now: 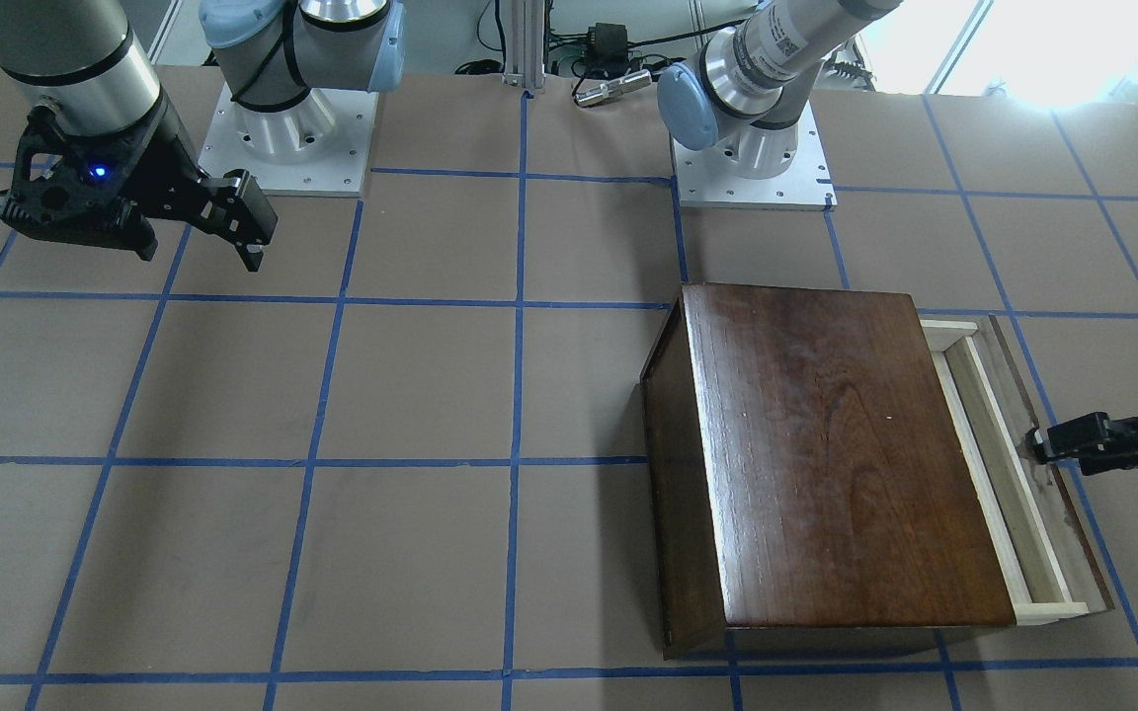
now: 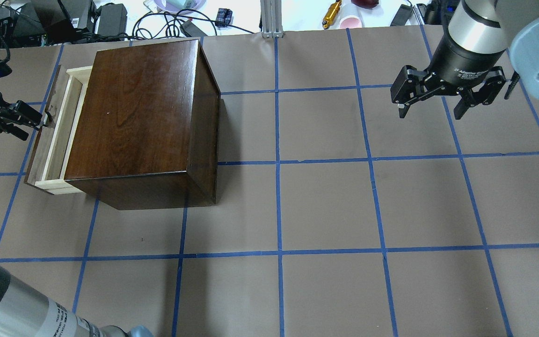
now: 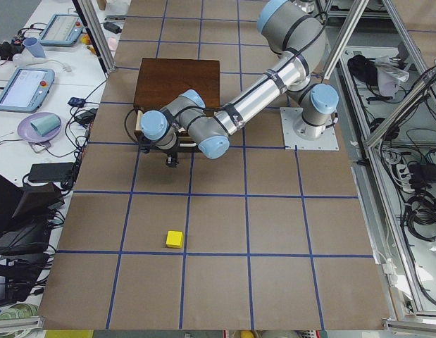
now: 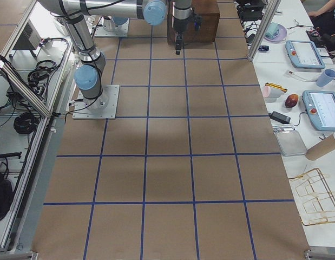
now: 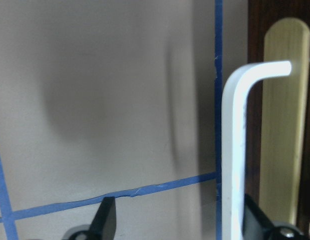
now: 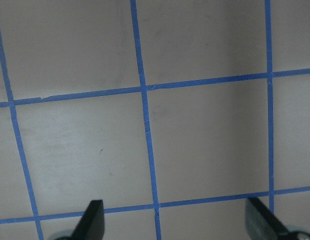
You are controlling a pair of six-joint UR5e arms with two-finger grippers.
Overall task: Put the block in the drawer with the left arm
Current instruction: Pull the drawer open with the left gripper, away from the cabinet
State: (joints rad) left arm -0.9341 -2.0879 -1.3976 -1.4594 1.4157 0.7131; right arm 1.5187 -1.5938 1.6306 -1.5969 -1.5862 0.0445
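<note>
Block (image 3: 175, 239) is sitting flat on the table (image 2: 325, 201) in the ext. left view, out toward the table end on the robot's L side. It's just beside a blue tape line (image 3: 225, 253), well apart from the drawer, w/ nothing touching it. Drawer (image 2: 61, 126) is standing partly pulled out of the dark box (image 2: 143, 107), showing its pale wood sides and floor, w/ the dark front panel facing the L arm's side. L gripper (image 2: 33, 127) is reaching in low and pointing nearly straight down at that front panel, about mid-length. In the L wrist view its fingers (image 5: 107, 220) are standing wide apart. The white bent handle (image 5: 232, 150) is running up between them, right next to one finger; can't tell if it's touching. So the L claw is spread wide, clamping nothing. L arm (image 3: 239, 105) is stretching from its base across the box top, w/ the wrist bending down past the drawer front. R gripper (image 2: 431, 112) is hanging above bare table on the opposite side, well apart from the box. Its fingers are pointing down and spread wide, w/ nothing between them but tape grid in the R wrist view. Desks w/ tablets and cables are lining the far table edge.
</note>
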